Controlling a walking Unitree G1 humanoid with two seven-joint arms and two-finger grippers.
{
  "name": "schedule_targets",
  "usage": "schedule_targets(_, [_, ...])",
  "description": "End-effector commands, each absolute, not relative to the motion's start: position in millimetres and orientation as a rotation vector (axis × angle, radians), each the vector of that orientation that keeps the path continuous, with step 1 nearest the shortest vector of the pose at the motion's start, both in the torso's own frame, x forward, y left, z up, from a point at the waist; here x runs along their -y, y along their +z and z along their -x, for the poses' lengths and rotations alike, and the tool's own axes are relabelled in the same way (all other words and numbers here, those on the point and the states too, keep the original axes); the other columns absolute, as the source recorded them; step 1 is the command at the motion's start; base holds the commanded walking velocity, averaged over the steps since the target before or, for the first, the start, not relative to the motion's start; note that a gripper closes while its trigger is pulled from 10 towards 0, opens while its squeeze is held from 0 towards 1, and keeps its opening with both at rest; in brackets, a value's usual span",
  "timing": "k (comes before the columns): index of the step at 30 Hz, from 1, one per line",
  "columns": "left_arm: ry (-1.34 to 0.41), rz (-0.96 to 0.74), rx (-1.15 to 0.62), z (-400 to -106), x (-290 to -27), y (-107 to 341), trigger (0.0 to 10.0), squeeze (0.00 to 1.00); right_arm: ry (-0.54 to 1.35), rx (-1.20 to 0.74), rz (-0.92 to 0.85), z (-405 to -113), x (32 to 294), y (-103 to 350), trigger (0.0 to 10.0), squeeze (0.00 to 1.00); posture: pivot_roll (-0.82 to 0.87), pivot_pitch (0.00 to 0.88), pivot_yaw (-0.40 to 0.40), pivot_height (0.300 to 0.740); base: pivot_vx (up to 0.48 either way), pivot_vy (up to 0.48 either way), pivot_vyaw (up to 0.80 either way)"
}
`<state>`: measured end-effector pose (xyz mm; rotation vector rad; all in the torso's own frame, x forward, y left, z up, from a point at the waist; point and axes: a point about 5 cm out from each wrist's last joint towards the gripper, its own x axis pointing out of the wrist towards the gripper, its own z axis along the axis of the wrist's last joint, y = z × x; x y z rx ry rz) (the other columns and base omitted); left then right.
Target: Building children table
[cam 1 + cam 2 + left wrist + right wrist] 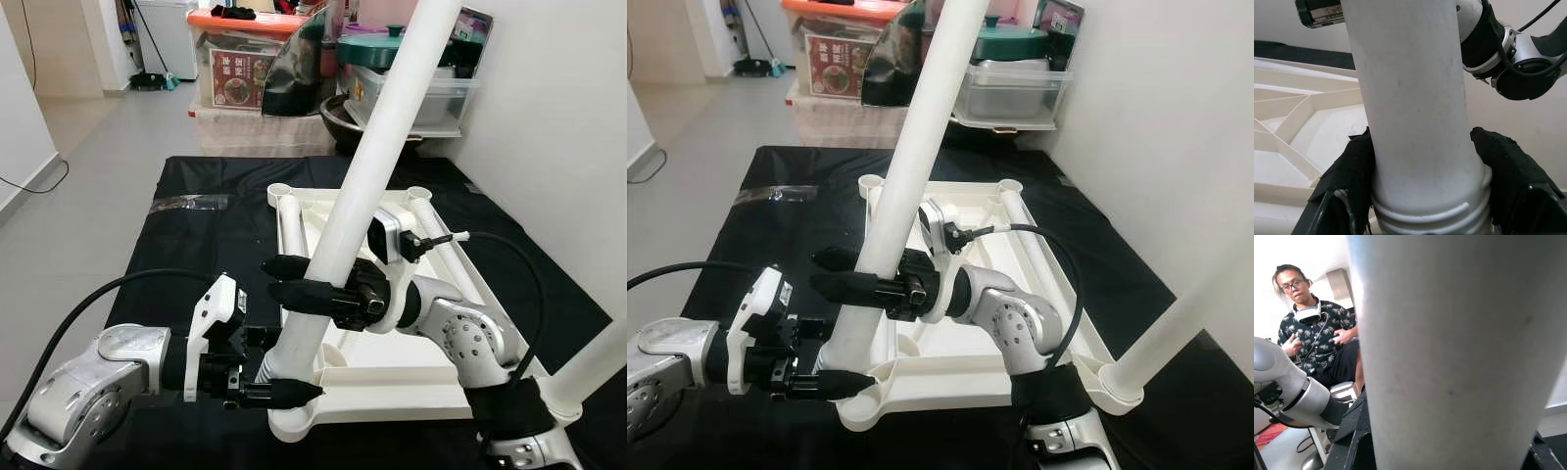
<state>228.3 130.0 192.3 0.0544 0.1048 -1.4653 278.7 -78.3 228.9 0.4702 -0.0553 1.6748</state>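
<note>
A white table top (392,384) lies upside down on a black mat (196,259). A long white leg (377,147) leans over it, its threaded lower end at the near-left corner socket (294,423). My left gripper (289,367) is shut on the leg just above the thread, its pads (1347,181) pressed on either side. Higher up, my right gripper (279,279) is shut on the same leg (1459,357). A second leg (1176,323) stands in the near-right corner socket. Two more legs (289,225) lie inside the top.
Storage boxes (245,69), pots and lids stack up beyond the mat's far edge. A strip of clear tape lies on the mat's far left. A white wall runs along the right. A seated person (1317,333) shows in the right wrist view.
</note>
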Motion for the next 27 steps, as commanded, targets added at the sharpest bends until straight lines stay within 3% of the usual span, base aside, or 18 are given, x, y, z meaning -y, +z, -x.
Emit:
schedule_targets(1, [-1.487, -0.030, -0.163, -224.3, -126.8, 180.4, 1.9, 0.00, 1.650, 0.192, -0.426, -281.1, 83.6, 251.4, 0.0, 0.00, 0.07, 0.000, -0.071, 0.740, 0.000, 0.000, 0.00])
schedule_targets(2, [-1.484, -0.034, -0.165, -224.7, -126.5, 179.7, 8.8, 0.00, 1.650, 0.198, -0.426, -280.9, 83.1, 252.6, 0.0, 0.00, 0.07, 0.000, -0.071, 0.740, 0.000, 0.000, 0.00])
schedule_targets(4, [-1.480, -0.041, -0.167, -225.2, -126.1, 178.9, 8.8, 0.00, 1.652, 0.203, -0.426, -280.3, 82.3, 253.5, 0.0, 0.00, 0.07, 0.000, -0.071, 0.740, 0.000, 0.000, 0.00])
schedule_targets(5, [-1.475, -0.045, -0.172, -225.7, -125.8, 177.8, 10.0, 0.00, 1.655, 0.207, -0.425, -279.5, 81.6, 254.0, 0.0, 0.00, 0.06, 0.000, -0.070, 0.740, 0.000, 0.000, 0.00])
schedule_targets(16, [-1.456, -0.090, -0.183, -227.4, -124.4, 170.6, 10.0, 0.00, 1.644, 0.237, -0.427, -279.6, 81.1, 257.8, 0.0, 0.00, 0.06, 0.000, -0.067, 0.740, 0.000, 0.000, 0.00])
schedule_targets(17, [-1.445, -0.127, -0.175, -229.4, -124.1, 168.5, 10.0, 0.93, 1.646, 0.239, -0.426, -279.6, 80.8, 258.4, 0.0, 0.00, 0.06, 0.000, -0.067, 0.740, 0.000, 0.000, 0.00])
schedule_targets(18, [-1.441, -0.139, -0.177, -230.6, -123.9, 167.1, 10.0, 1.00, 1.649, 0.241, -0.425, -279.4, 80.3, 258.7, 0.0, 0.00, 0.06, 0.000, -0.068, 0.740, 0.000, 0.000, 0.00])
schedule_targets(22, [-1.410, -0.162, -0.163, -234.1, -123.5, 167.8, 10.0, 1.00, 1.651, 0.240, -0.424, -279.1, 79.2, 258.2, 0.0, 0.00, 0.06, 0.000, -0.067, 0.740, 0.000, 0.000, 0.00])
schedule_targets(23, [-1.403, -0.154, -0.160, -235.0, -123.5, 169.2, 10.0, 0.87, 1.653, 0.240, -0.425, -278.9, 78.9, 258.2, 0.0, 0.00, 0.07, 0.000, -0.067, 0.740, 0.000, 0.000, 0.00])
schedule_targets(24, [-1.402, -0.150, -0.156, -235.2, -123.8, 170.3, 10.0, 0.87, 1.653, 0.241, -0.425, -278.8, 78.7, 258.3, 0.0, 0.00, 0.07, 0.000, -0.067, 0.740, 0.000, 0.000, 0.00])
schedule_targets(25, [-1.399, -0.141, -0.151, -235.4, -124.3, 171.4, 10.0, 0.00, 1.653, 0.243, -0.426, -278.6, 78.6, 258.5, 0.0, 0.00, 0.06, 0.000, -0.066, 0.740, 0.000, 0.000, 0.00])
schedule_targets(27, [-1.398, -0.136, -0.147, -235.5, -124.6, 172.1, 10.0, 0.00, 1.654, 0.244, -0.427, -278.4, 78.5, 258.7, 0.0, 0.00, 0.06, 0.000, -0.066, 0.740, 0.000, 0.000, 0.00])
